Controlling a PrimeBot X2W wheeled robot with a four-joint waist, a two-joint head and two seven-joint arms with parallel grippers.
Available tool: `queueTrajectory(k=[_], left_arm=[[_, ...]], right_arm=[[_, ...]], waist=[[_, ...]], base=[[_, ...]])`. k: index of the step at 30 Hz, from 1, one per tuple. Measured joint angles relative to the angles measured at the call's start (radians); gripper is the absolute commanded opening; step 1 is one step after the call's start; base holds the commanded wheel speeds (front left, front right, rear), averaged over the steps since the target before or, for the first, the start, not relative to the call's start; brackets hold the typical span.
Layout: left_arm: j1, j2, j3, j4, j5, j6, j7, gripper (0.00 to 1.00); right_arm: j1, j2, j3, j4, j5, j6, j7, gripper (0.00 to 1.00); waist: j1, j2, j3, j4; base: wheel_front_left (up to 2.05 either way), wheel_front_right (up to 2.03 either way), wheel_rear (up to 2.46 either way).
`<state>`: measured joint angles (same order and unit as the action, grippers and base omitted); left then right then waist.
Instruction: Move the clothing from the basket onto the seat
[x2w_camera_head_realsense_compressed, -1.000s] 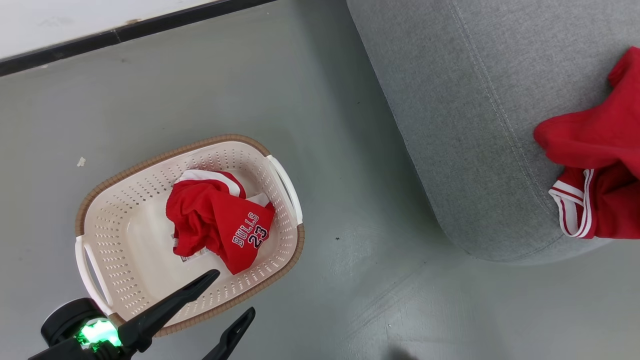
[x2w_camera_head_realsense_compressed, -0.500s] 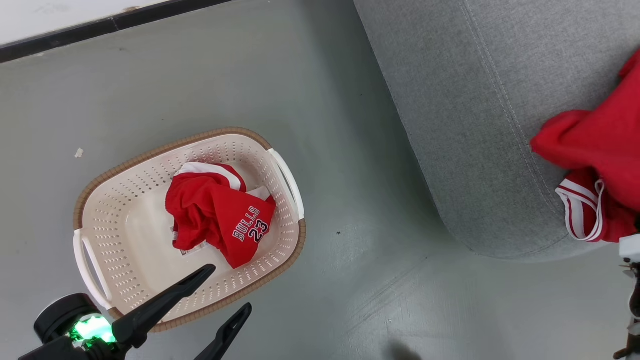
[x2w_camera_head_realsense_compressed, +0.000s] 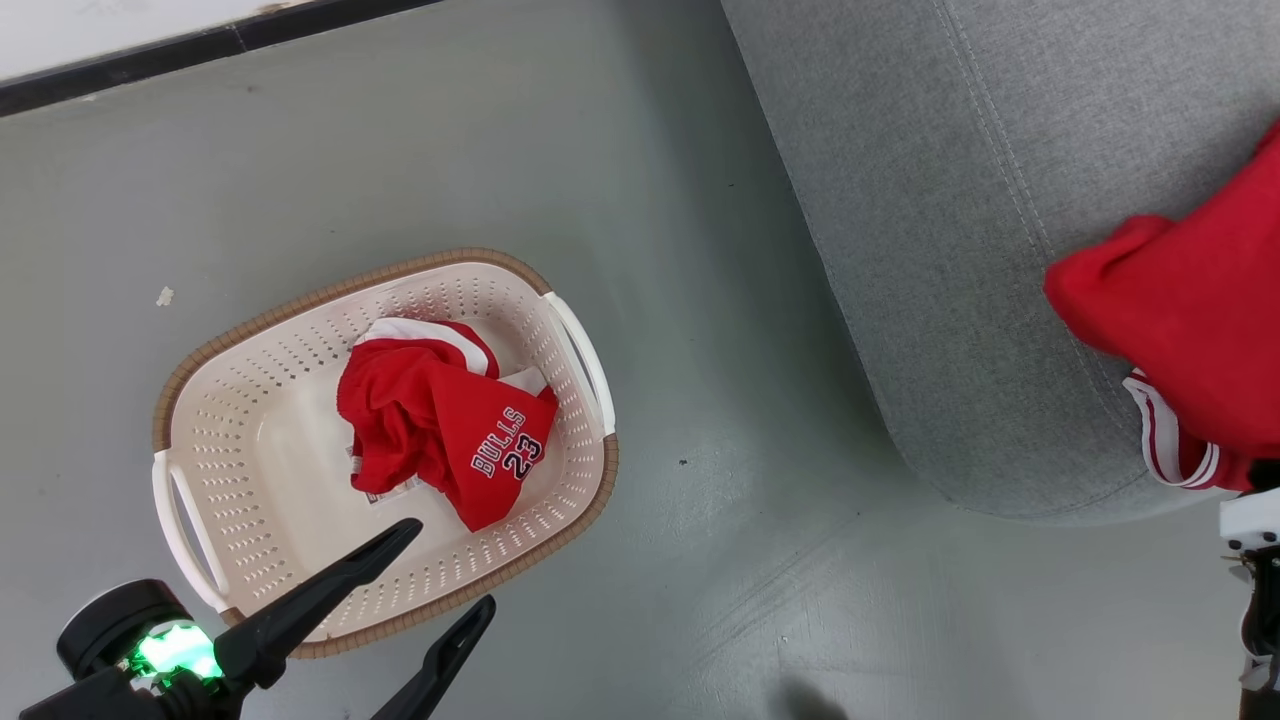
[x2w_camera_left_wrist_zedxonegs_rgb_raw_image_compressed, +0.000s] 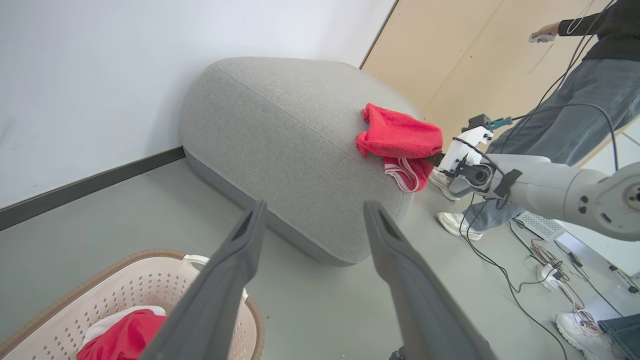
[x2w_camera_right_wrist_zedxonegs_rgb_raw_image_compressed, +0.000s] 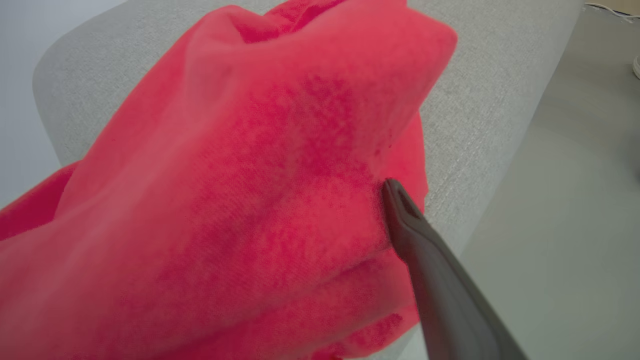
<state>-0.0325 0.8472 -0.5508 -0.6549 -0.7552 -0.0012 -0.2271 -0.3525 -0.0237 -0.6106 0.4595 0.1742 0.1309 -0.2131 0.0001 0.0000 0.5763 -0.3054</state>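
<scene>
I'd bring my left gripper (x2w_camera_head_realsense_compressed: 452, 563) toward 12 o'clock onto the jersey (x2w_camera_head_realsense_compressed: 440, 430), bunched at the basket's (x2w_camera_head_realsense_compressed: 300, 310) 3 o'clock side, and pinch a thick fold. It hangs wide open and empty. My right gripper (x2w_camera_right_wrist_zedxonegs_rgb_raw_image_compressed: 320, 200) is spread too, one finger (x2w_camera_right_wrist_zedxonegs_rgb_raw_image_compressed: 425, 270) touching the red cloth (x2w_camera_head_realsense_compressed: 1180, 320) on the sofa (x2w_camera_head_realsense_compressed: 950, 200).

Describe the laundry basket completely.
The basket is a cream-white oval plastic tub with perforated walls, a brown woven-look rim and two white side handles. It stands upright on the grey floor, apart from the sofa, holding a crumpled red jersey lettered BULLS 23. The open left claw hovers over its near rim.
</scene>
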Motion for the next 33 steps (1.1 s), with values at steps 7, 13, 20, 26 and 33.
queueTrajectory(k=[7,13,20,26,33], left_arm=[[-0.001,-0.003,0.005,-0.002,0.000,-0.003,-0.003,1.00],[-0.002,-0.016,0.008,-0.001,-0.003,-0.006,-0.004,1.00],[-0.003,-0.035,0.008,0.013,-0.011,-0.015,-0.012,1.00],[-0.005,-0.060,0.002,0.028,-0.019,-0.021,-0.012,1.00],[-0.022,-0.086,-0.007,0.047,-0.021,-0.029,-0.012,1.00]], right_arm=[[0.000,-0.001,0.073,0.023,-0.001,0.000,-0.009,1.00],[0.000,-0.002,0.111,0.041,-0.001,0.000,-0.017,1.00],[0.002,-0.002,0.134,0.046,-0.001,0.000,-0.025,1.00],[0.031,-0.002,0.143,0.052,-0.009,0.000,-0.026,1.00],[0.064,-0.003,0.177,0.060,-0.012,0.000,-0.028,1.00]], waist=[[0.0000,0.0000,-0.004,0.001],[0.0000,0.0000,-0.017,0.004],[0.0000,0.0000,-0.036,0.008],[0.0000,0.0000,-0.062,0.011],[0.0000,0.0000,-0.093,0.015]], base=[[0.00,0.00,0.00],[0.00,0.00,0.00],[0.00,0.00,0.00],[0.00,0.00,0.00],[0.00,0.00,0.00]])
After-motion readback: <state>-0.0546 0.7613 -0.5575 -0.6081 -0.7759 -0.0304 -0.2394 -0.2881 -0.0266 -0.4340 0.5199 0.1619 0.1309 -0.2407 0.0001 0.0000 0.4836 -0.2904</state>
